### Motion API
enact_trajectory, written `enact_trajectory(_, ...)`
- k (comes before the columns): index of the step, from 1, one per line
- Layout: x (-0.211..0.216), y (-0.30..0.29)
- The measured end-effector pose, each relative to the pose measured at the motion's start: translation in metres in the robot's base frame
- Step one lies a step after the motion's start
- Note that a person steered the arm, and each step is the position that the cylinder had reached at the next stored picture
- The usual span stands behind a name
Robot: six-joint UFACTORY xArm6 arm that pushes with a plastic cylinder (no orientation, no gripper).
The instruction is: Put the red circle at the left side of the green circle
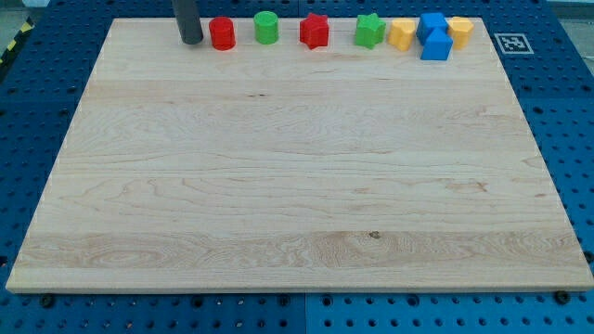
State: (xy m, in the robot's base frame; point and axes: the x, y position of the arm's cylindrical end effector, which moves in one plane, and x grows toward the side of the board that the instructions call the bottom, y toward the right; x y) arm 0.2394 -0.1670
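At the view's top, my tip (191, 41) sits just left of the red circle (222, 34).

This looks like a robotics lab or test bench. A pale wooden board (297, 186) serves as the surface and lies on a blue perforated metal plate (557, 111) with a regular grid of holes. A black-and-white fiducial marker (512, 43) sits at the view's top right, and yellow-black hazard tape (13, 46) edges the top left.
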Motion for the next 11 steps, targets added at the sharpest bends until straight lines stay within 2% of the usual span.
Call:
enact_trajectory(2, 0.025, -0.004)
enact_trajectory(3, 0.027, 0.021)
enact_trajectory(11, 0.006, 0.026)
